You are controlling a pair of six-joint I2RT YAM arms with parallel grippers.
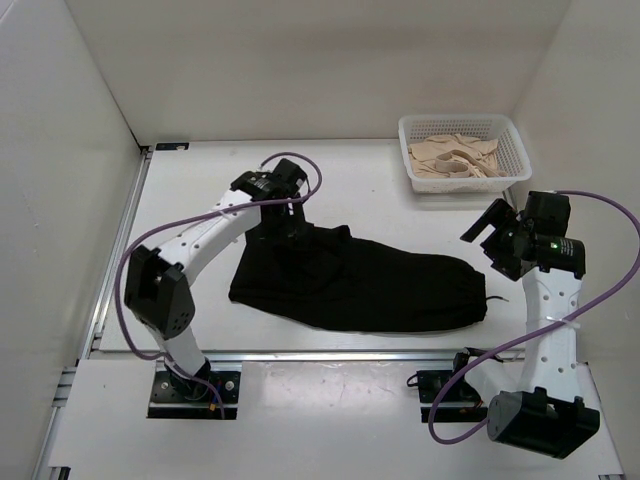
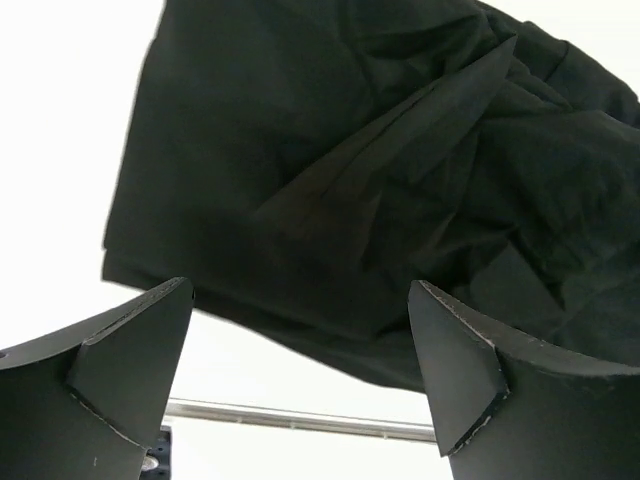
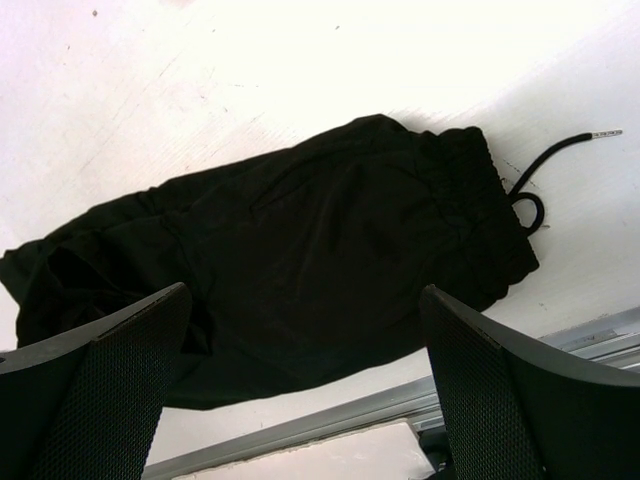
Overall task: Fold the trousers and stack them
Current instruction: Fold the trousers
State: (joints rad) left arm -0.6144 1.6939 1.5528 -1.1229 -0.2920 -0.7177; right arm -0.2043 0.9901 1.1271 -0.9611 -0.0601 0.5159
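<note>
The black trousers [image 1: 360, 285] lie wrinkled on the white table, folded lengthwise, leg ends at the left, waistband with a loose drawstring [image 1: 497, 298] at the right. They fill the upper part of the left wrist view [image 2: 380, 180] and the middle of the right wrist view [image 3: 300, 250]. My left gripper [image 1: 280, 222] hangs over the far left part of the trousers, open and empty. My right gripper [image 1: 490, 245] is raised to the right of the waistband, open and empty.
A white mesh basket [image 1: 512, 138] holding beige cloth [image 1: 455, 160] stands at the back right. White walls close the table on the left, back and right. A metal rail [image 1: 330, 355] runs along the front edge.
</note>
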